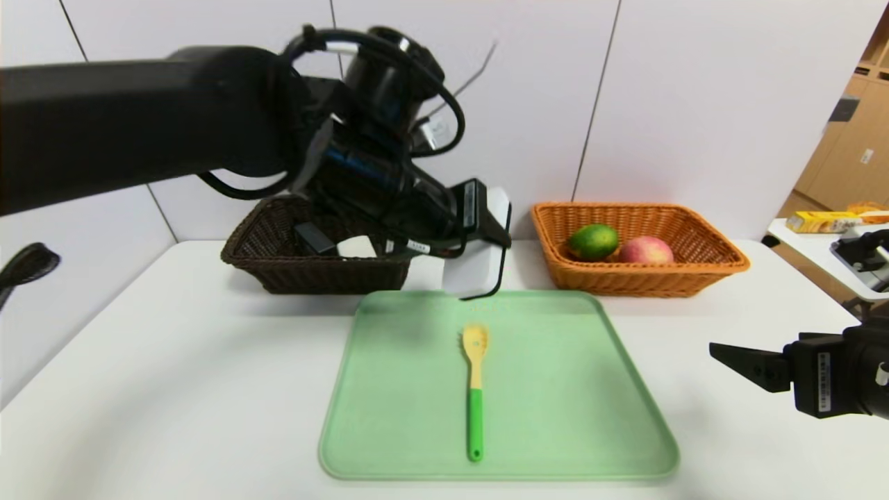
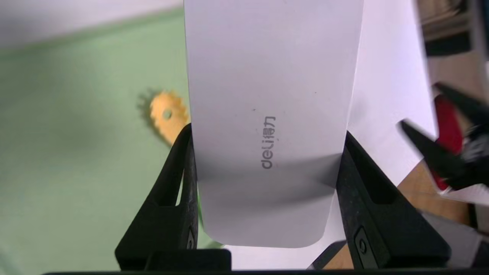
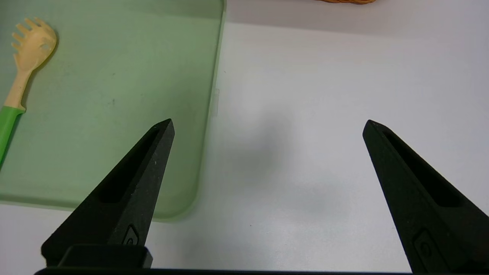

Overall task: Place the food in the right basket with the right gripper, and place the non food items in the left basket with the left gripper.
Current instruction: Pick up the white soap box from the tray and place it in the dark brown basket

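Both baskets are rough woven wicker: the brown basket (image 1: 278, 260) at eleven o'clock, the orange basket (image 1: 701, 260) at one. The white case (image 2: 267, 114) looks smooth matt plastic. The green tray (image 1: 555, 389) is matt; the spoon (image 1: 475, 389) is smooth plastic.

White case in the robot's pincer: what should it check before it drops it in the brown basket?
1. Grip: the left pincer pinches the white case from both sides. Ok.
2. Case off the tray: it hangs above the green tray's far edge. Ok.
3. Over the brown basket: the case is beside it, toward the orange basket. Not ok.
4. Room in the brown basket: things already lie inside, and the arm hides part of it. Cannot tell.
5. Right pincer out of the way: open, low over the table beside the tray. Ok.
6. Yellow spoon waits on the tray. Ok.
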